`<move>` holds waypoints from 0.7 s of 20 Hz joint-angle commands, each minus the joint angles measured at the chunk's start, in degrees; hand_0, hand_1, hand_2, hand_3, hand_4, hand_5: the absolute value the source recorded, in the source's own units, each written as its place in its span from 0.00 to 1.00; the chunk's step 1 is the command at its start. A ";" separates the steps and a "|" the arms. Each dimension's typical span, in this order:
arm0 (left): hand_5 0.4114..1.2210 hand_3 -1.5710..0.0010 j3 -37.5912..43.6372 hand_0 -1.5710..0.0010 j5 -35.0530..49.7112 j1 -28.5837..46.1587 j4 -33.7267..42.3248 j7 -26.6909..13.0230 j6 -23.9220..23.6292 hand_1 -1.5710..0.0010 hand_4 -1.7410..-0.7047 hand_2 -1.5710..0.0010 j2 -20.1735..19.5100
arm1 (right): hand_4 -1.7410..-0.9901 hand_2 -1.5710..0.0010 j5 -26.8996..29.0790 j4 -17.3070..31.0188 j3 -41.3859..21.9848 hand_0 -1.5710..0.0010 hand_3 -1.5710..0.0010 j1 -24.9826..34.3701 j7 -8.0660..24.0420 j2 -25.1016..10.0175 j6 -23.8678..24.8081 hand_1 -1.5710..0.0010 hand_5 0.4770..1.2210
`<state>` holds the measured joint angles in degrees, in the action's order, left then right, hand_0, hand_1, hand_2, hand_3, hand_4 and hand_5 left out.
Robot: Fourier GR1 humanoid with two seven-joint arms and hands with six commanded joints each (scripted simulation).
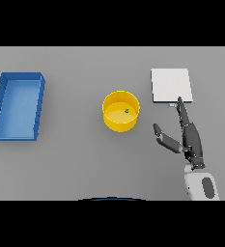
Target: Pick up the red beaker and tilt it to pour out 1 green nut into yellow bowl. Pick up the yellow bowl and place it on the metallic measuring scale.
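Note:
The yellow bowl stands upright near the middle of the table, with one small green nut inside it. To its right lies the metallic measuring scale, a flat pale square. My right hand is open to the right of the bowl and just below the scale, fingers straight toward the scale's near edge and thumb spread toward the bowl, touching neither. No red beaker shows. A bit of my left hand shows at the upper left edge.
A blue rectangular bin stands at the far left of the grey table. A strip of bare table separates the bowl from the scale.

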<state>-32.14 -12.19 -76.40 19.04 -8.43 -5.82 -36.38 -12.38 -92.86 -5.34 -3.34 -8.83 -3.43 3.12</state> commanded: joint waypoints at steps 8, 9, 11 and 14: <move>1.00 0.08 1.70 0.00 13.12 25.99 28.90 -16.85 -14.47 0.00 0.00 0.00 -8.26 | 0.71 1.00 -1.37 -0.35 -0.44 1.00 1.00 0.45 1.37 -1.44 -0.32 1.00 0.24; 1.00 0.08 1.52 0.00 14.17 28.67 31.90 -18.06 -15.52 0.00 0.00 0.00 -9.11 | 0.71 1.00 -1.60 -0.95 -1.22 1.00 1.00 0.02 1.41 -0.58 -0.23 1.00 0.25; 1.00 0.08 0.61 0.00 15.53 33.52 36.81 -20.41 -18.45 0.00 0.00 0.00 -9.90 | 0.70 1.00 -1.45 -0.90 -0.89 1.00 1.00 0.24 1.83 -0.84 -0.20 1.00 0.25; 1.00 0.05 -0.12 0.00 17.52 37.93 41.02 -22.63 -21.62 0.00 0.00 0.00 -10.42 | 0.70 1.00 -2.14 -0.24 -1.04 1.00 1.00 0.15 1.83 -0.56 0.39 1.00 0.25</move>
<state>-32.29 5.47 -38.42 60.05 -30.92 -27.42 -46.76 -14.52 -93.10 -6.38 -3.20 -6.95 -4.00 3.52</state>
